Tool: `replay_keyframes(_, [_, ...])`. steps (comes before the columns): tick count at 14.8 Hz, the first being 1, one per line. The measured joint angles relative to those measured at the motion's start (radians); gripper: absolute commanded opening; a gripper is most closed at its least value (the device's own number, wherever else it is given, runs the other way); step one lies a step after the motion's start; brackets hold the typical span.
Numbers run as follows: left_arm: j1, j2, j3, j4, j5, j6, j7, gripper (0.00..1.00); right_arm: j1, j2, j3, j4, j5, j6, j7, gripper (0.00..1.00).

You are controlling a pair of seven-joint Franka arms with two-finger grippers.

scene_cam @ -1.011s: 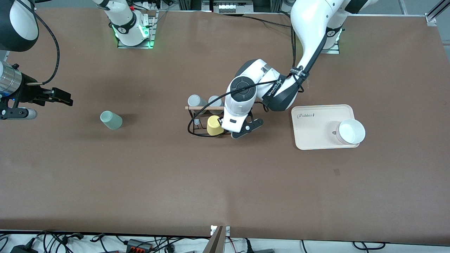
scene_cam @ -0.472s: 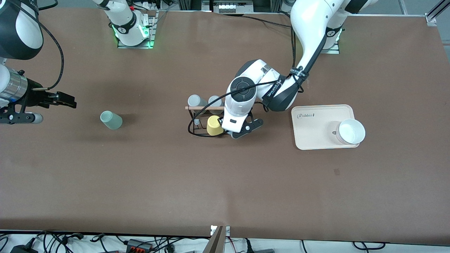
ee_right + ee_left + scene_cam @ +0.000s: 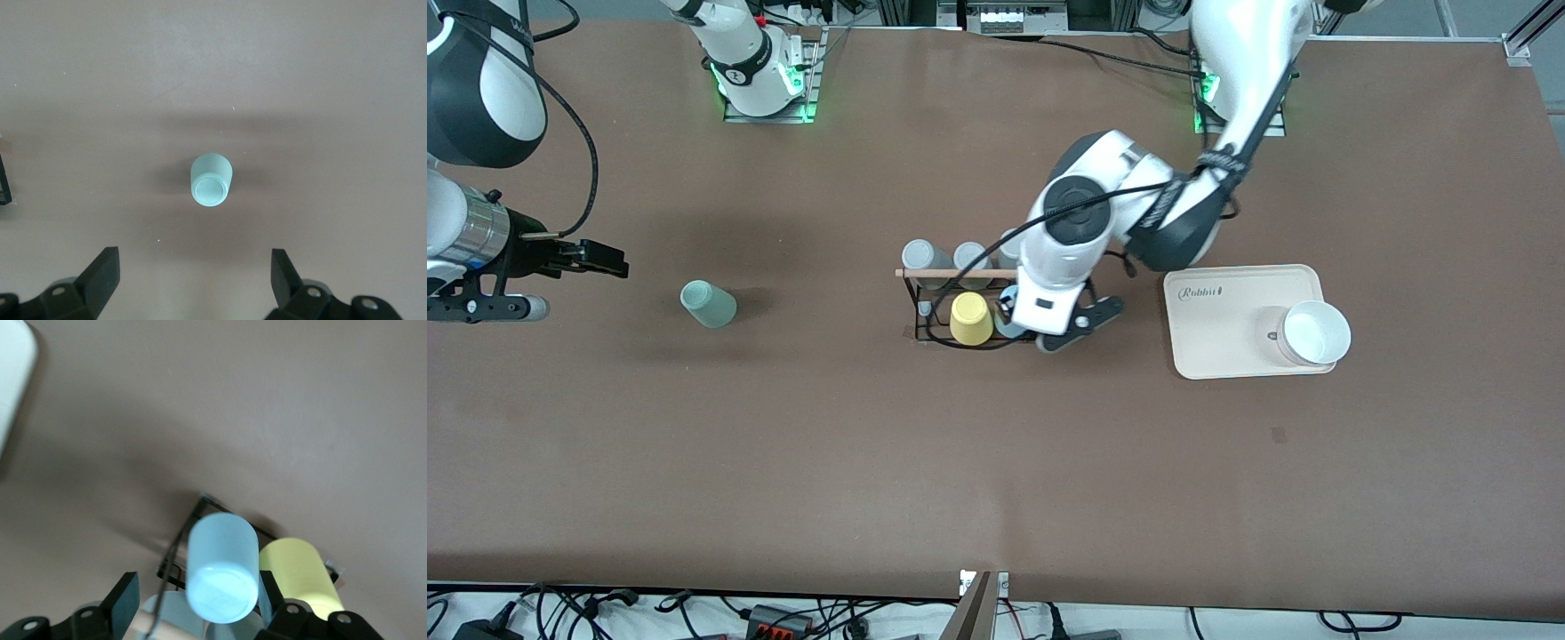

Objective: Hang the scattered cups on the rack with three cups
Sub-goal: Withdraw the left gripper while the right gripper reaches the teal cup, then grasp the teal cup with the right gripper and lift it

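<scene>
The black wire rack point(image 3: 914, 307) with a wooden rod point(image 3: 938, 274) stands mid-table. A light blue cup point(image 3: 1009, 325) sits upside down on it beside the yellow cup point(image 3: 970, 318). My left gripper point(image 3: 1045, 318) is over that end of the rack. In the left wrist view the gripper point(image 3: 198, 600) is open, with the blue cup point(image 3: 222, 567) between its fingers and a gap on one side. The mint green cup point(image 3: 708, 303) stands on the table toward the right arm's end. My right gripper point(image 3: 569, 280) is open, off to the side of it. The right wrist view shows the cup point(image 3: 212, 180) ahead of the open gripper point(image 3: 192, 277).
Greyish cups point(image 3: 920, 255) sit on the rack's row farther from the front camera. A cream tray point(image 3: 1227, 311) holding a white bowl point(image 3: 1316, 332) lies toward the left arm's end. The yellow cup point(image 3: 297, 570) shows next to the blue one.
My left arm has shifted toward the tray, uncovering the blue cup on the rack beside the yellow cup. My right gripper has crept a little toward the mint cup.
</scene>
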Motion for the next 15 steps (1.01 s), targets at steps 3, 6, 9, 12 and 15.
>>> replay_keyframes(3, [0.079, -0.058, 0.004, -0.001, 0.001, -0.051, 0.064, 0.91, 0.0, 0.007, 0.0, -0.037, -0.019, 0.041, 0.0, 1.0])
replay_keyframes(6, [0.154, -0.099, 0.007, -0.001, 0.002, -0.129, 0.164, 0.92, 0.001, 0.011, 0.0, -0.137, -0.038, 0.162, 0.0, 1.0])
replay_keyframes(9, [0.24, -0.152, 0.011, -0.001, 0.016, -0.197, 0.302, 0.93, 0.004, 0.014, 0.002, -0.244, -0.039, 0.269, 0.001, 1.0])
replay_keyframes(12, [0.337, -0.209, 0.011, -0.001, 0.017, -0.258, 0.466, 0.94, 0.004, 0.02, 0.003, -0.348, -0.039, 0.396, 0.003, 1.0])
replay_keyframes(15, [0.42, -0.263, 0.01, -0.006, 0.017, -0.314, 0.621, 0.94, 0.004, 0.039, 0.003, -0.441, -0.039, 0.528, 0.003, 1.0])
